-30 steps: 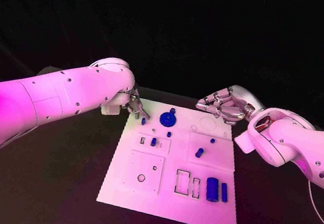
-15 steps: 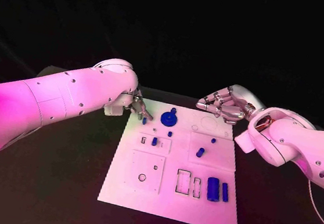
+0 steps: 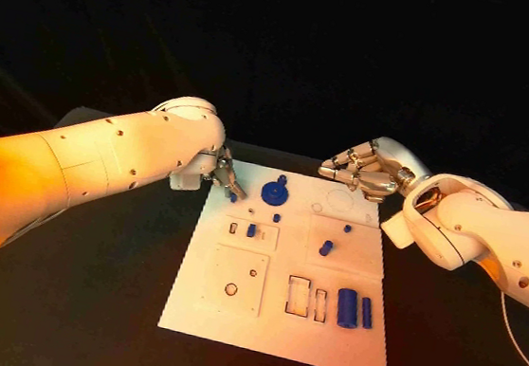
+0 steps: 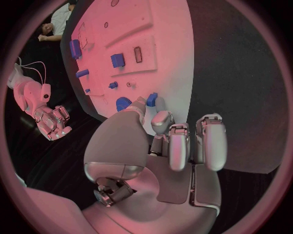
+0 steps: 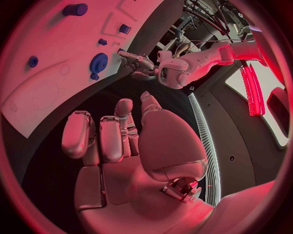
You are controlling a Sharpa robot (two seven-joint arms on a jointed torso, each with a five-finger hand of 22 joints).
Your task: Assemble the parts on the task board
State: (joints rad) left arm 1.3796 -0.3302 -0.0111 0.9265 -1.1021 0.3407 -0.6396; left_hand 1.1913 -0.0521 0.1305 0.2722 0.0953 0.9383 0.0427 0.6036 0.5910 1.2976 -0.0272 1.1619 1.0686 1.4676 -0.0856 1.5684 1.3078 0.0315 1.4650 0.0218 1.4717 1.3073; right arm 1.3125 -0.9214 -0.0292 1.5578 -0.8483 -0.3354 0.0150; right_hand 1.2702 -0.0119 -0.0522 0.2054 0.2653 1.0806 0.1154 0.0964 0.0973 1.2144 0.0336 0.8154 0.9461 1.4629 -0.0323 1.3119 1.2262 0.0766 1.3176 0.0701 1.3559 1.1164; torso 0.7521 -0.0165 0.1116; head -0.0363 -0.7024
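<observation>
Black matte table (image 3: 77, 304) bears flat white task board (image 3: 320, 342) (rectangular).

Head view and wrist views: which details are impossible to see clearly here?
- Left hand, head view: too small to tell if it touches the small blue part at the task board edge.
- Left wrist view: its own fingers hide that contact.
- Right hand: palm contents hidden by curled fingers.

both arms reach inward, left hand (image 3: 222, 174) and right hand (image 3: 360, 175) with fingers curled.

Blue parts (image 3: 346, 307) on white task board (image 3: 277, 335)
</observation>
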